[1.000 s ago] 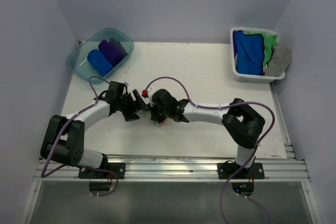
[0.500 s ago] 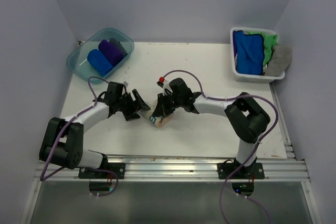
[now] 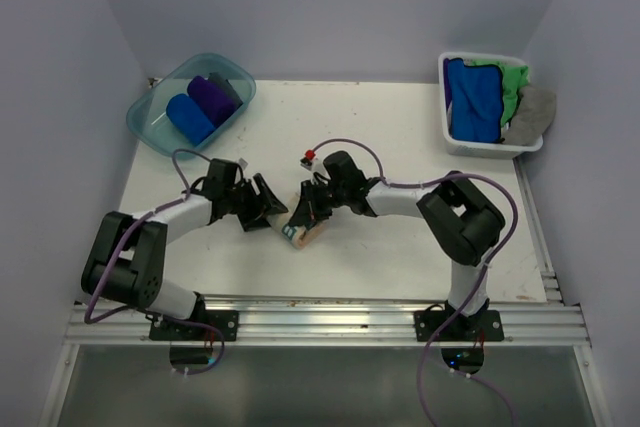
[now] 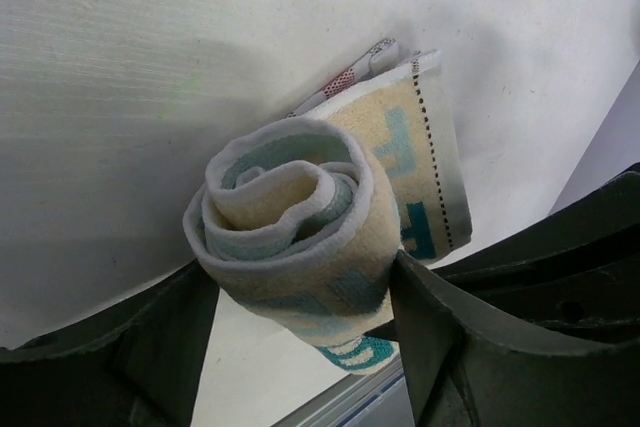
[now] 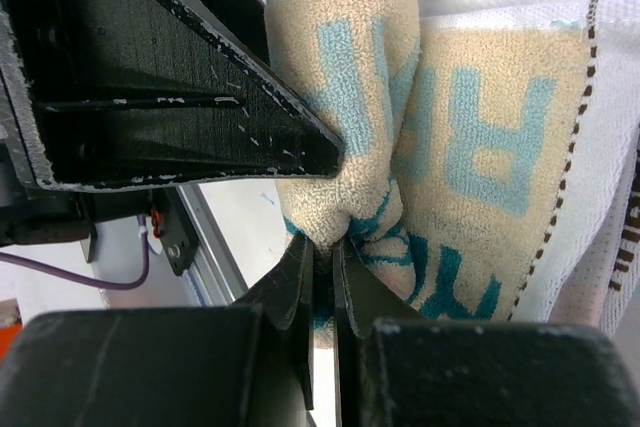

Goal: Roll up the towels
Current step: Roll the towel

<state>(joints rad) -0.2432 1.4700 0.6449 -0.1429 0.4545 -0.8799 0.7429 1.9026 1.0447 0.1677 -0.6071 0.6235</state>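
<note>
A cream towel with teal lettering point(image 3: 303, 233) lies partly rolled at the table's middle. In the left wrist view its coiled end point(image 4: 290, 217) sits between my left gripper's point(image 4: 300, 267) wide-spread fingers, which straddle it; the flat tail lies behind. My left gripper point(image 3: 268, 203) is open. My right gripper point(image 3: 303, 209) comes from the right and is shut on a pinched fold of the same towel point(image 5: 480, 147), as the right wrist view point(image 5: 322, 247) shows. A left finger point(image 5: 180, 97) crosses that view at upper left.
A teal tub point(image 3: 140, 122) at the back left holds a blue roll point(image 3: 188, 117) and a purple roll point(image 3: 212, 97). A white basket point(image 3: 490, 150) at the back right holds loose blue point(image 3: 470, 97), green point(image 3: 515, 87) and grey point(image 3: 532, 112) towels. An aluminium rail runs along the near edge.
My right wrist has turned, showing more of the rolled towel. My left gripper has hardly moved.
</note>
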